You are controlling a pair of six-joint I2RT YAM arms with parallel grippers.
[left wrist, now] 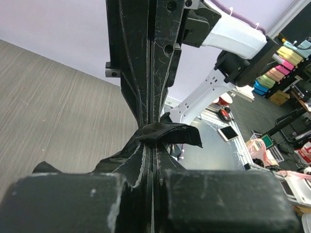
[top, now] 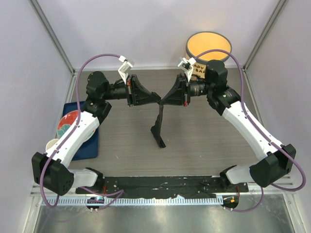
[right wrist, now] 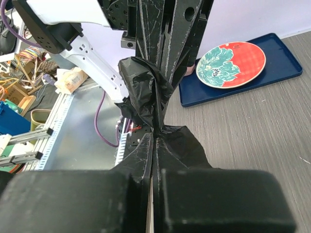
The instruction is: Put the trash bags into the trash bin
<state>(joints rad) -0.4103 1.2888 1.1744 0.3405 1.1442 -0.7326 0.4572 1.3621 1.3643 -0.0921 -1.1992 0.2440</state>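
**Top view.** The left pincer (top: pixel 157 99) and the right pincer (top: pixel 165 101) are meeting tip to tip above the middle of the table (top: pixel 204 141). Both are clamping shut on the same upper end of the trash bag (top: pixel 158 130). From that shared pinch the black film is hanging in a narrow, twisted strip. Its lower end is reaching down to the table, a little nearer the arm bases than the tips. The trash bin (top: pixel 209 44) is standing behind the right pincer's wrist at the far edge, mouth up, well apart from the bag. Behind the left pincer, beside that arm's forearm, a blue tray (top: pixel 91 145) is carrying a red and green plate (top: pixel 68 124).

**Left wrist view.** The left pincer's own fingers are pressing together with no gap showing. A bunch of glossy film is squeezing out at their tips, flaring to the right. The right pincer is pointing in from straight ahead, its fingers likewise pressed together on the film, tip against tip.

**Right wrist view.** The right pincer's fingers are lying closed on the bag. Crumpled black plastic is bulging just ahead of their tips and spreading back over the right-hand finger. The left pincer is facing it from ahead, closed on the same bunch. The plate and tray are lying ahead and to the right of the tips.
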